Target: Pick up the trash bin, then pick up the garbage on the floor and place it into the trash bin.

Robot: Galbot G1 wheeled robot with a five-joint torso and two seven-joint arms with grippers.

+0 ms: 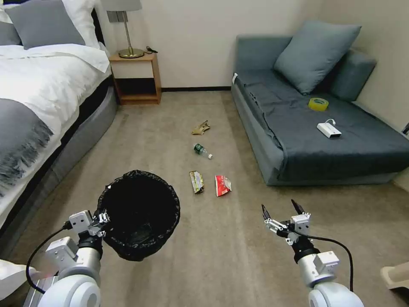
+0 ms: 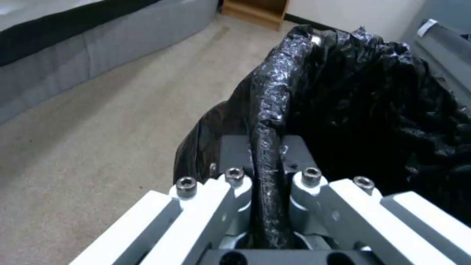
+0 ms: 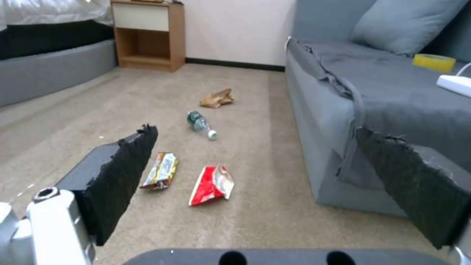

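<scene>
Head view puts the trash bin [image 1: 138,213] in the lower left of the frame, lifted off the carpet and tilted so its black-lined mouth faces up toward the camera; the left gripper [image 1: 101,221] holds it by the near-left rim, and the left wrist view shows both fingers [image 2: 234,158] pressed together on the crinkly bag-covered rim [image 2: 267,147]. Ahead of the bin, near the frame's centre, the garbage lies on the floor in a loose line: a gold-green wrapper [image 1: 196,181] just beside a red-white wrapper [image 1: 222,185], a small clear bottle [image 1: 202,151] with a green label and white cap farther up, and crumpled brown paper [image 1: 201,127] beyond that. Print on the wrappers and label is too small to read. The right gripper [image 1: 281,209] hovers at lower right, above bare carpet and well apart from the litter, its black-padded fingers [image 3: 123,176] spread wide with nothing between them. The floor is beige short-pile carpet [image 1: 238,256]. A bed [image 1: 38,85] with white linen and a grey throw fills the left side, a wooden nightstand [image 1: 136,79] with a brass lamp [image 1: 128,38] stands against the pale back wall, and a grey-blue sofa [image 1: 306,136] along the right carries a cushion [image 1: 315,53], a yellow tape roll [image 1: 318,103] and a white box with a cable [image 1: 329,129].
</scene>
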